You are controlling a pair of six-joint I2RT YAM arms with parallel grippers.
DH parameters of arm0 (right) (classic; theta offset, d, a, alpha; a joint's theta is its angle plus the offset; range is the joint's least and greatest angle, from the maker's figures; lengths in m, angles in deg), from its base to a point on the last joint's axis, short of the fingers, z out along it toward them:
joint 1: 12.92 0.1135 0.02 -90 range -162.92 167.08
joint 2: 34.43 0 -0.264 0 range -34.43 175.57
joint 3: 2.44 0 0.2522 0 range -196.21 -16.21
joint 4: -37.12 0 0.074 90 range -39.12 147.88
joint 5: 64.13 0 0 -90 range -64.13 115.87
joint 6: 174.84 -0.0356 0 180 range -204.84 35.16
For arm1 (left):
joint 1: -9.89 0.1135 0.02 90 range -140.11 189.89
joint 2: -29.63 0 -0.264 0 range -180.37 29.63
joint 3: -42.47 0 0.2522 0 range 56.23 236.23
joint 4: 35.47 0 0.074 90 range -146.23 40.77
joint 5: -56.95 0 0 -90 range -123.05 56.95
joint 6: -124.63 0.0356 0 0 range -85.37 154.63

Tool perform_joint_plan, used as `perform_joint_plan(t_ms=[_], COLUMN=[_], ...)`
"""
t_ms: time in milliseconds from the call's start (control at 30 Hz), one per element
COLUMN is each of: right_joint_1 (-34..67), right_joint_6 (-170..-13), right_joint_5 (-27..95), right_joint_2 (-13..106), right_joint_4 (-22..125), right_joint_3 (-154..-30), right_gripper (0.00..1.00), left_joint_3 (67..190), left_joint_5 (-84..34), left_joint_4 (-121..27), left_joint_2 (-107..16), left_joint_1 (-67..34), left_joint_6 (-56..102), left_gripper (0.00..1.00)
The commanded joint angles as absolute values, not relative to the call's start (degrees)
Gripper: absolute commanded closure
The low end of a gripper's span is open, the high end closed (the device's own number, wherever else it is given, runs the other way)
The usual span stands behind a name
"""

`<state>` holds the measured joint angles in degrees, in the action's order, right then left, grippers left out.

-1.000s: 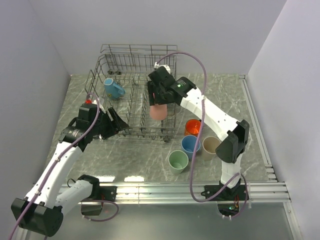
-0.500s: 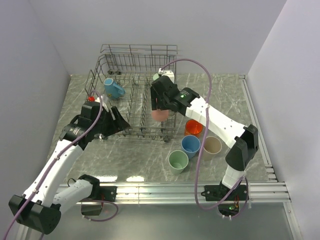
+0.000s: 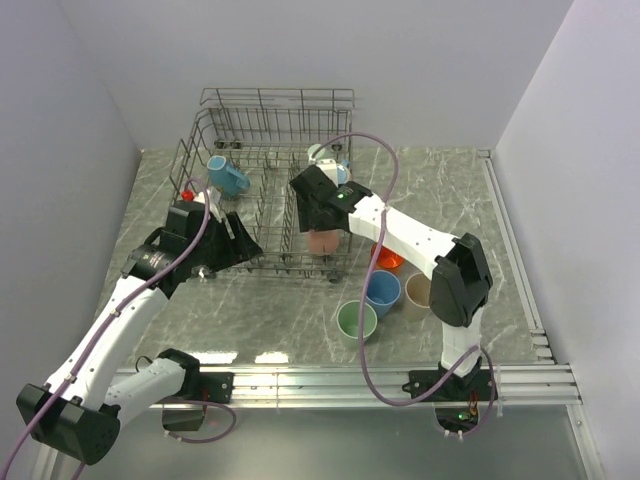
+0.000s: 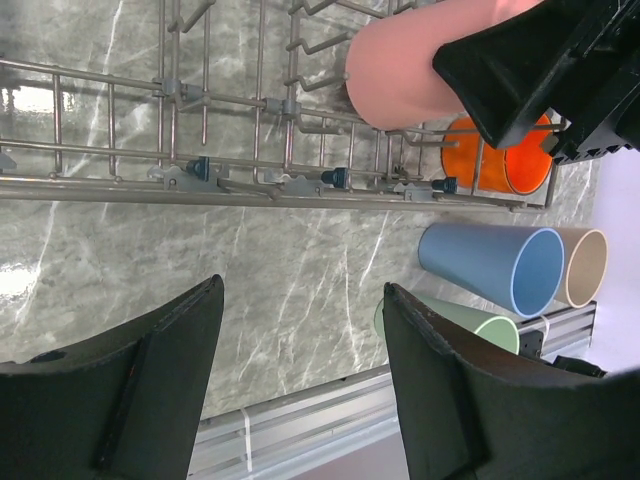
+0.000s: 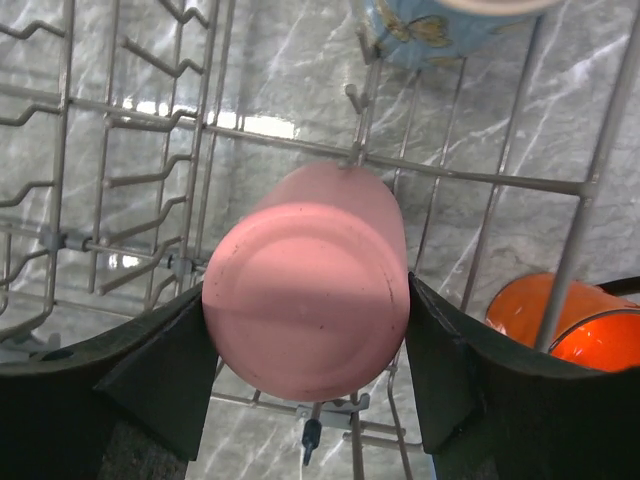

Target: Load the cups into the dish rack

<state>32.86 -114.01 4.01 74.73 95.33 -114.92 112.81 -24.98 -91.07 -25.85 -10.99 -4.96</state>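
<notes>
My right gripper [image 3: 322, 228] is shut on a pink cup [image 3: 324, 241], its base toward the wrist camera and a finger pressed on each side [image 5: 305, 295]. It holds the cup inside the grey wire dish rack [image 3: 260, 130], low over the tines near the front right corner. A blue mug [image 3: 227, 177] lies in the rack's back left. A pale patterned mug [image 5: 430, 25] sits in the rack behind the pink cup. My left gripper [image 3: 236, 240] stands open and empty at the rack's front left [image 4: 302, 285].
Several cups stand on the marble table right of the rack: orange [image 3: 388, 258], blue [image 3: 382, 290], green [image 3: 356, 322] and beige [image 3: 420, 290], the last partly behind my right arm. A metal rail [image 3: 350, 378] runs along the near edge.
My right gripper has carried the pink cup lower and a little forward in the rack. The left gripper has stayed where it was.
</notes>
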Motion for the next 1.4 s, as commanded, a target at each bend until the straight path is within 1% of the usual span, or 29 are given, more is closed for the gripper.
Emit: perform_joint_plan(t_ms=[0,100,133,167,200,267,300,333,400,467,500,600,867,967,1033,1067,1133,1200,1300,1367], right_joint_1=[31.9,31.9,31.9,31.9,31.9,31.9,31.9,31.9,31.9,32.0,32.0,31.9,32.9,33.1,33.1,33.1,33.1,33.0,33.0,33.1], right_joint_6=[-115.4,-116.0,-116.1,-116.4,-116.3,-116.7,-116.7,-116.8,-117.0,-117.1,-117.2,-117.8,-124.2,-128.1,-131.0,-131.9,-134.3,-136.2,-137.9,-138.2], right_joint_5=[1.8,2.6,2.7,2.8,2.8,2.8,2.8,2.8,2.6,2.4,2.2,1.7,-2.3,-4.9,-6.0,-6.3,-6.1,-5.7,-4.7,-3.9], right_joint_2=[73.4,71.7,71.6,71.3,70.9,70.3,69.5,69.2,68.2,67.7,67.3,66.3,60.7,57.8,53.4,49.4,44.3,36.6,27.8,23.3], right_joint_4=[102.3,101.9,102.0,102.1,102.3,102.8,103.2,103.4,104.2,105.7,107.4,111.0,122.5,127.2,129.4,129.7,128.3,125.8,123.2,122.7], right_joint_3=[-111.1,-108.9,-108.7,-108.5,-108.6,-108.9,-109.3,-110.0,-111.1,-113.2,-114.1,-118.1,-129.6,-131.3,-129.3,-127.8,-120.9,-113.4,-105.4,-102.9], right_gripper=[1.00,1.00,0.98,0.93,0.77,0.58,0.43,0.32,0.18,0.14,0.08,0.05,0.03,0.02,0.02,0.02,0.02,0.01,0.01,0.01], left_joint_3=[114.7,114.5,114.3,114.3,114.2,114.2,114.2,114.0,114.1,114.4,114.7,115.4,117.6,118.2,118.3,118.3,118.5,118.8,118.5,118.4], left_joint_5=[-25.7,-25.4,-25.3,-25.1,-25.1,-24.9,-24.9,-25.0,-25.1,-25.8,-26.0,-27.0,-28.7,-27.6,-26.9,-26.6,-24.7,-22.7,-20.7,-21.2], left_joint_4=[-90.4,-90.1,-90.0,-89.9,-89.9,-89.7,-89.7,-89.7,-89.8,-90.3,-90.4,-90.9,-91.5,-90.7,-90.8,-90.6,-90.4,-90.5,-89.6,-87.9], left_joint_2=[-25.3,-25.4,-25.3,-25.4,-25.4,-25.5,-25.2,-25.2,-25.1,-25.0,-24.7,-24.2,-24.1,-25.2,-27.1,-27.6,-29.2,-31.2,-34.4,-36.0], left_joint_1=[-11.2,-11.1,-11.2,-11.3,-11.2,-11.3,-11.2,-11.2,-11.2,-11.3,-11.3,-11.7,-14.6,-17.4,-20.3,-21.2,-23.1,-24.3,-28.7,-33.2], left_joint_6=[-3.7,-3.8,-3.8,-3.8,-3.9,-3.9,-3.9,-3.9,-3.6,-3.2,-2.8,-2.3,-1.2,0.0,1.3,1.7,2.5,2.7,1.7,-0.2], left_gripper=[0.30,0.30,0.30,0.30,0.30,0.30,0.30,0.30,0.30,0.30,0.30,0.30,0.30,0.32,0.34,0.35,0.35,0.36,0.34,0.33])
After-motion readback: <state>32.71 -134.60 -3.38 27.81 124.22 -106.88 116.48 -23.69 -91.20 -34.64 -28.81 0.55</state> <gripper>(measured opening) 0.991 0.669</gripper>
